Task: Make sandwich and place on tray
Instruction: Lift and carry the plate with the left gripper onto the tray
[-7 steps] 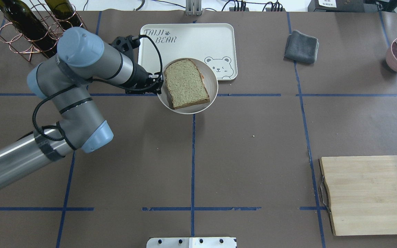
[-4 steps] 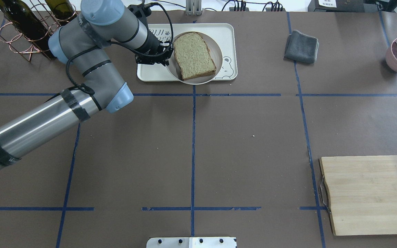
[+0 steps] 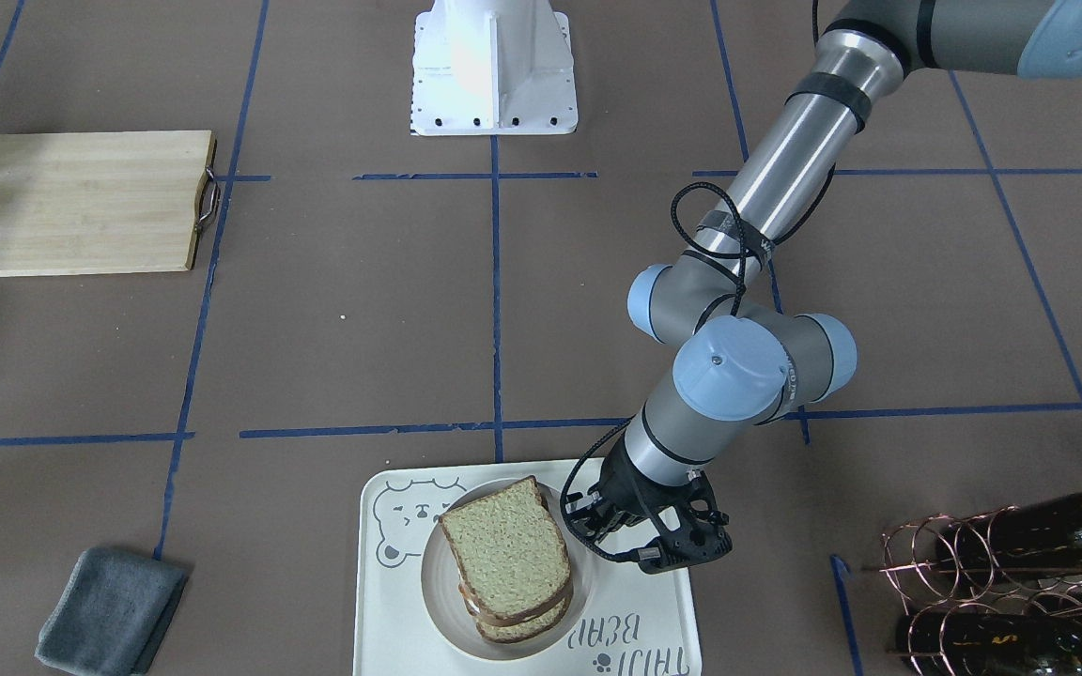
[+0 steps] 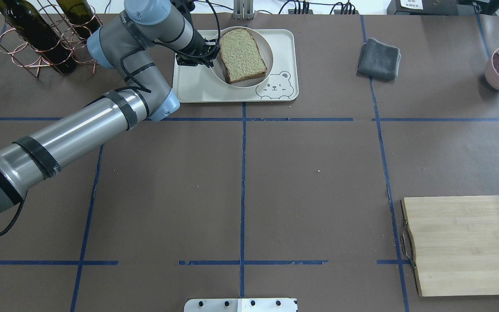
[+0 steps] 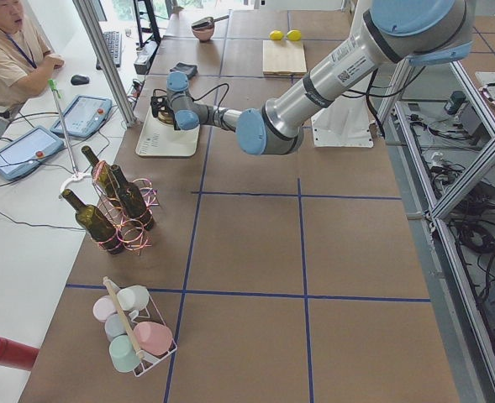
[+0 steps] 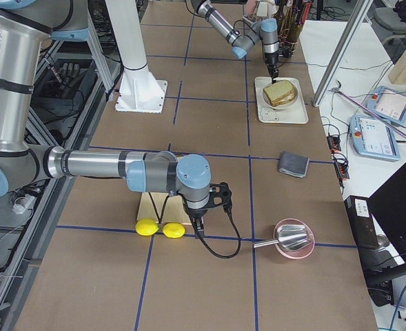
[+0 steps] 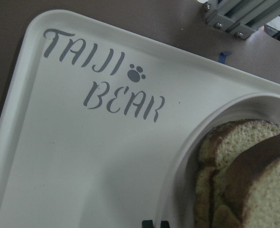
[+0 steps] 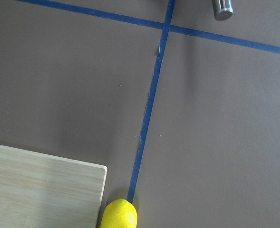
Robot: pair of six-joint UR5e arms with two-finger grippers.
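1. Since a second ago my left arm has carried the plate away from me. Back then it hung half over the tray's near edge and half over the bare bench. Now it lies wholly over the far part of the tray, and the bear face at the near right corner shows whole.
2. My left claw is clenched on the plate's left rim. The sandwich lies on the plate just to the right of the claw, and my fingers do not touch the bread.
3. Whether the plate rests on the tray or hangs just above it, I cannot tell.
4. From overhead I see only the top slice. The front-facing view shows two slices stacked, the upper one skewed off the lower.
5. My left wrist camera reads the grey lettering in the tray's corner, with the brown crusts just inside the plate's rim.
6. My right claw shows only from the bench's right end. It hangs well above the bench beside the cutting board and two lemons. Whether it is clenched or released, I cannot tell.
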